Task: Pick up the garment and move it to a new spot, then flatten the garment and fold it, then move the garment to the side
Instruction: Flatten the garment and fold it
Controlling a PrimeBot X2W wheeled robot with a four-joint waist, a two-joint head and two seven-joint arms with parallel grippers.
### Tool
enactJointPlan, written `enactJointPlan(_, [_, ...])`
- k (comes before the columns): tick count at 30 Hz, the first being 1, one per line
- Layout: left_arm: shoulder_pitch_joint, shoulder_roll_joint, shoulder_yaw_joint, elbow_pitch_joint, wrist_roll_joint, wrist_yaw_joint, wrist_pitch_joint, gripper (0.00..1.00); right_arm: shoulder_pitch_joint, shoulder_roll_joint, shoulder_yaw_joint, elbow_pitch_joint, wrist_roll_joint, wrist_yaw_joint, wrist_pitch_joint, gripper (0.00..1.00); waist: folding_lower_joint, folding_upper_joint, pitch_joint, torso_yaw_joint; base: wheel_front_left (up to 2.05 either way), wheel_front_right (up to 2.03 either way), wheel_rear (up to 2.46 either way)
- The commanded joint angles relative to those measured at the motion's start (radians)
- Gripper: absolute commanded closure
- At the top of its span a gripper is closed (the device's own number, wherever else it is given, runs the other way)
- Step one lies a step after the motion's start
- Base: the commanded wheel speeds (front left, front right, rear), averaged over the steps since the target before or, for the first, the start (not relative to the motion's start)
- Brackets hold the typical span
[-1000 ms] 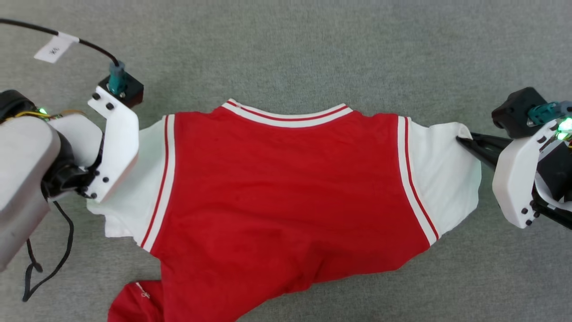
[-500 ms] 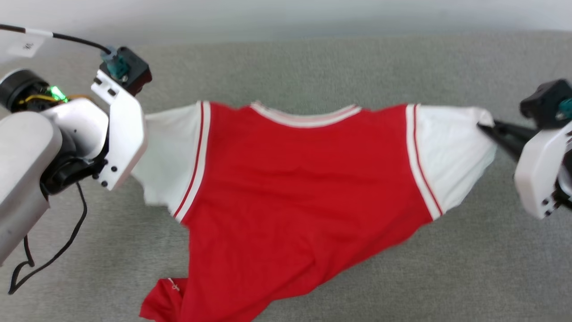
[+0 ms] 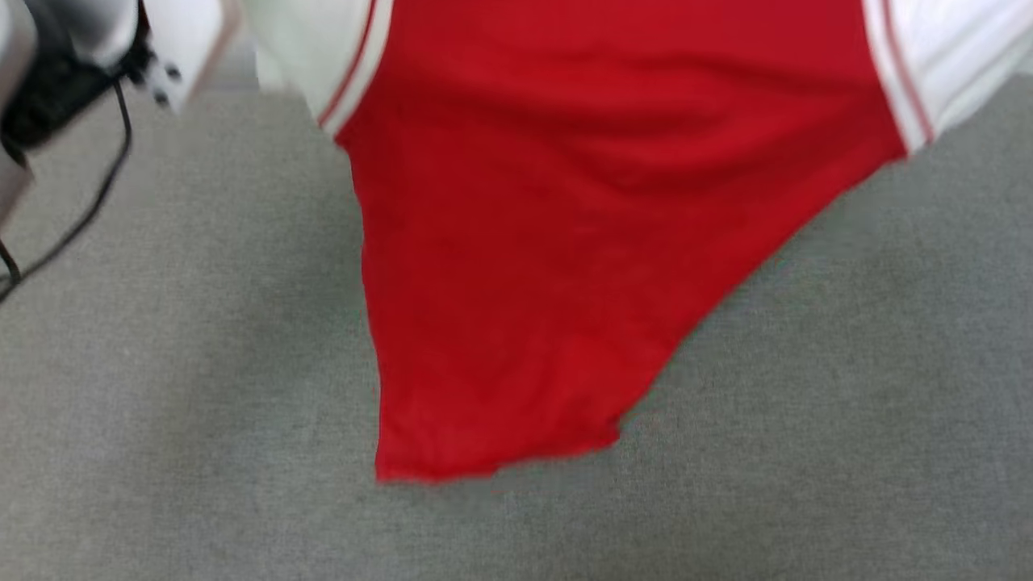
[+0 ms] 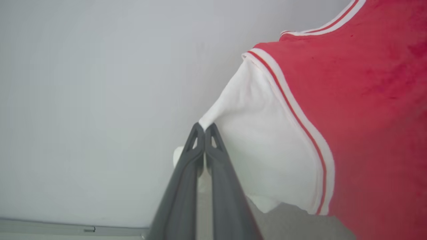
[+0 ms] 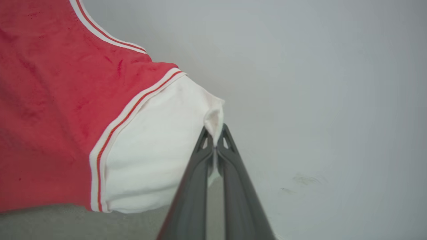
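Left gripper (image 4: 204, 128): both dark fingers pressed together, with a pinch of white cloth caught right at the tips. That's the outer edge of the garment's (image 4: 367, 100) left sleeve (image 4: 263, 150), and from the tips the cloth fans out toward 1-3 o'clock in the left wrist view. Right gripper (image 5: 216, 130) is the same deal: fingers clamped tight on the edge of the right sleeve (image 5: 156, 150), with the shirt spreading off toward 9-11 o'clock in the right wrist view.

So the jersey is hanging in the air, stretched wide between the two grippers. As for writing, the side facing the cameras looks like plain red cloth. The only markings I can make out are the thin red and white stripes where each sleeve meets the body, plus the striped collar trim (image 4: 330, 25).

In the head view the collar-to-hem axis runs 12 to 6, collar end up. The hem (image 3: 492, 464) points down at about 6, and the lower edge slants up toward 2. It's pretty blurry, and I can't tell if the hem touches the grey carpet (image 3: 161, 403).

The left arm's white bracket (image 3: 190, 32) sits at 11 with a black cable (image 3: 89, 202) trailing below it. There's a pale wall (image 4: 83, 83) behind.
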Motion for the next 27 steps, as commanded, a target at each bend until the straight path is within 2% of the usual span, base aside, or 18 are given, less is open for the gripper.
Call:
enactJointPlan(1, [-0.039, -0.013, 0.013, 0.014, 0.019, 0.008, -0.021, 1.0, -0.049, 0.01, 0.007, 0.014, -0.014, -0.001, 0.002, 1.0, 0.0001, 0.0, 0.032, -0.005, 0.0, 0.0, 0.0])
enactJointPlan(7, [-0.232, -0.067, 0.066, 0.111, 0.093, 0.026, -0.104, 1.0, -0.325, 0.063, 0.055, 0.119, -0.08, -0.001, -0.026, 1.0, 0.0001, 0.0, 0.136, -0.011, 0.0, 0.0, 0.0])
enactJointPlan(16, [-0.488, -0.128, 0.123, 0.258, 0.153, 0.026, -0.205, 1.0, -0.686, 0.134, 0.128, 0.306, -0.146, -0.001, -0.119, 1.0, 0.0001, 0.0, 0.259, -0.011, 0.0, 0.0, 0.0])
enactJointPlan(22, [-0.588, -0.154, 0.118, 0.33, 0.155, 0.01, -0.235, 1.0, -0.837, 0.181, 0.168, 0.419, -0.164, -0.001, -0.203, 1.0, 0.0001, 0.0, 0.305, -0.007, 0.0, 0.0, 0.0])
enactJointPlan(23, [-0.598, -0.163, 0.11, 0.365, 0.141, 0.005, -0.256, 1.0, -0.864, 0.201, 0.188, 0.474, -0.158, -0.001, -0.244, 1.0, 0.0001, 0.0, 0.328, -0.004, 0.0, 0.0, 0.0])
enactJointPlan(27, [-0.566, -0.161, 0.089, 0.415, 0.125, 0.001, -0.293, 1.0, -0.858, 0.226, 0.232, 0.535, -0.132, -0.001, -0.292, 1.0, 0.0001, 0.0, 0.354, -0.002, 0.0, 0.0, 0.0])
